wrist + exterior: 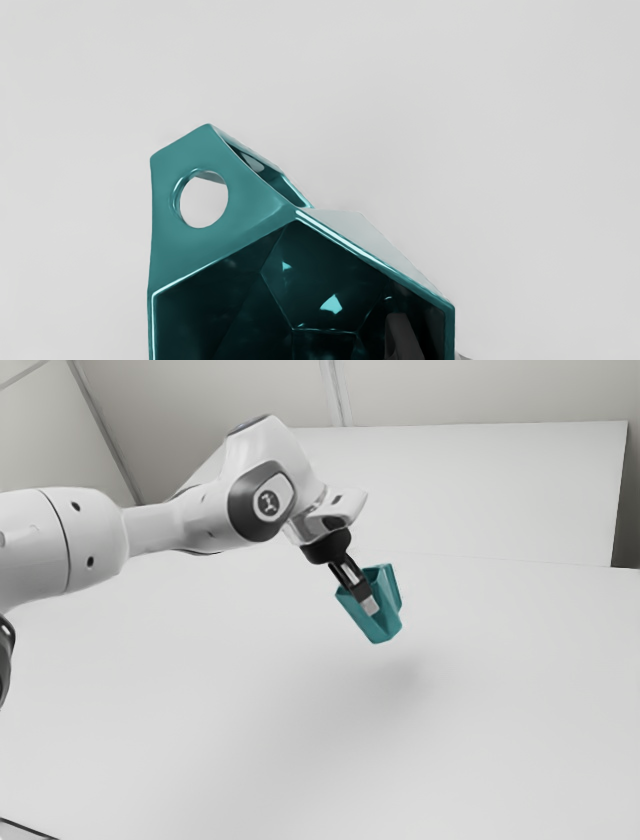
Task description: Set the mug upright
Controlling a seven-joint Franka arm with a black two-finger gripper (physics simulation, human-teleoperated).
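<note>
At the tips of the end effector (367,600), which is clamped on its wall, the teal mug (385,624) hangs tilted above the surface (250,710), so the grasp and lift look done, with levelling and setting down left.

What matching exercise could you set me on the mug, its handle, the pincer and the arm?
1. mug
2. handle
3. pincer
4. arm

A. mostly white, entering from the exterior view's left
B. teal, tilted, open-mouthed
C. pierced by a round hole
D. one finger inside the mug

Pairs: 1-B, 2-C, 3-D, 4-A
</note>
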